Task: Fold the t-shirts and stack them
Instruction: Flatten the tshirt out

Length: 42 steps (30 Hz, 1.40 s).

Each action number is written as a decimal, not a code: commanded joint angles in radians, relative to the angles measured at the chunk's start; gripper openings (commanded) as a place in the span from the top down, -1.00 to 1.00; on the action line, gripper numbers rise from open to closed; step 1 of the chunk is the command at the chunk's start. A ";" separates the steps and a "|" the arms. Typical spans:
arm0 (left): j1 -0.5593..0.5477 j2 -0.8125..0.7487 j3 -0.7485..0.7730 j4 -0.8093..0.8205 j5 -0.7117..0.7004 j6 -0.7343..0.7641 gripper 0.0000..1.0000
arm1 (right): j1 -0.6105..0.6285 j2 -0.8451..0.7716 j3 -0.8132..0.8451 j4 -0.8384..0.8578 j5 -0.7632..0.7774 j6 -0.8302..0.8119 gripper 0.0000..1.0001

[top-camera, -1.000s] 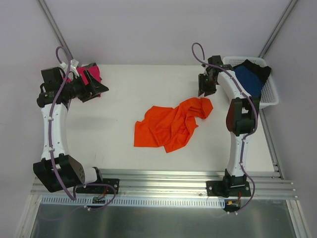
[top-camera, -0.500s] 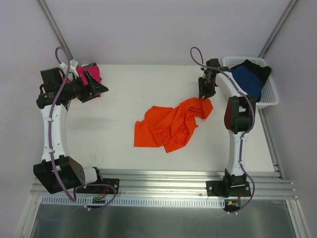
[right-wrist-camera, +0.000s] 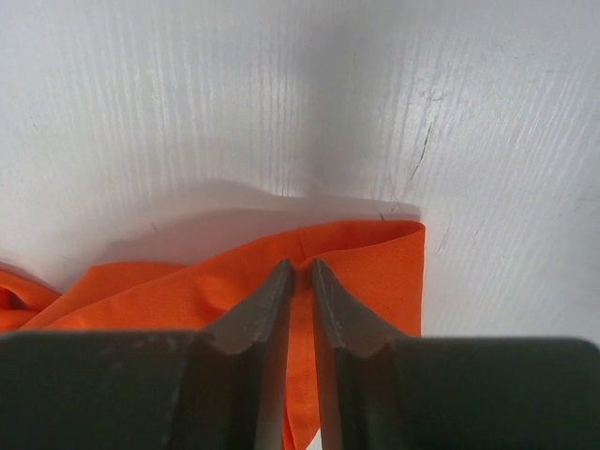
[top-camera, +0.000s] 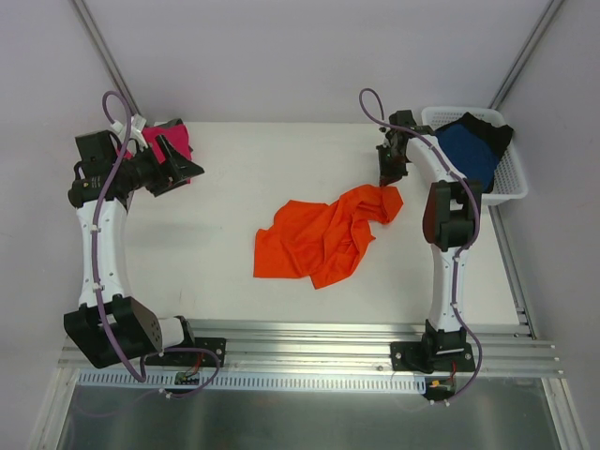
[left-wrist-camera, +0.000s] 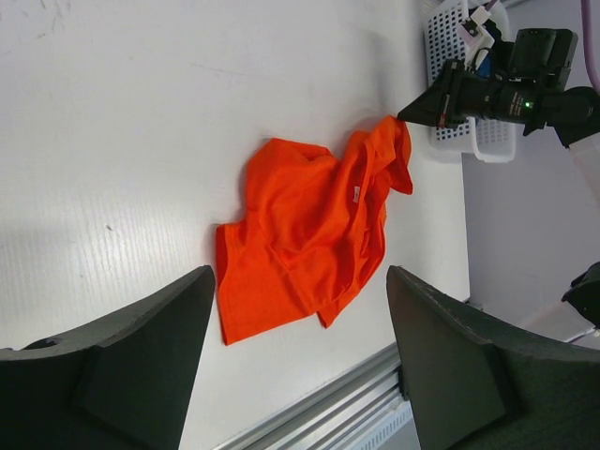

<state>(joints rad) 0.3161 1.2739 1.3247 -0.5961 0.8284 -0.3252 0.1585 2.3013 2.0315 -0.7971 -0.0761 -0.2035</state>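
Note:
The orange t-shirt [top-camera: 323, 236] lies crumpled in the middle of the table; it also shows in the left wrist view [left-wrist-camera: 309, 234]. My right gripper [top-camera: 386, 181] is at its far right corner, jaws pinched on a fold of the orange cloth [right-wrist-camera: 375, 272]. My left gripper [top-camera: 185, 167] is open and empty at the far left, beside the magenta-pink t-shirt [top-camera: 169, 141]. The dark blue t-shirt [top-camera: 473, 152] and the black t-shirt [top-camera: 492, 127] lie in the white basket [top-camera: 511, 183].
The white mesh basket stands at the far right corner of the table. A metal rail [top-camera: 309, 333] runs along the near edge. The white table [top-camera: 262, 169] is bare between the pink and orange shirts.
My right gripper has come down from above the orange shirt's far right corner and closed on the cloth. The left arm has barely moved.

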 commanded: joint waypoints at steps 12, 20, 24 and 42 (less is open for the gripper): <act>-0.133 -0.008 -0.067 0.006 0.043 0.005 -0.35 | -0.025 -0.095 0.010 -0.011 0.016 0.006 0.99; -0.357 0.083 -0.107 -0.047 0.026 0.141 -0.48 | -0.043 -0.183 -0.025 -0.010 0.003 0.024 0.99; -0.474 0.165 -0.081 -0.166 -0.099 0.361 -0.38 | -0.045 -0.210 -0.051 -0.010 -0.002 0.029 0.99; -1.000 0.234 -0.212 -0.130 -0.739 0.703 -0.29 | -0.043 -0.296 -0.136 0.002 -0.010 0.023 0.99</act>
<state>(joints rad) -0.6395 1.5017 1.1229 -0.7574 0.1947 0.3141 0.1127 2.0926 1.8999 -0.7975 -0.0757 -0.1879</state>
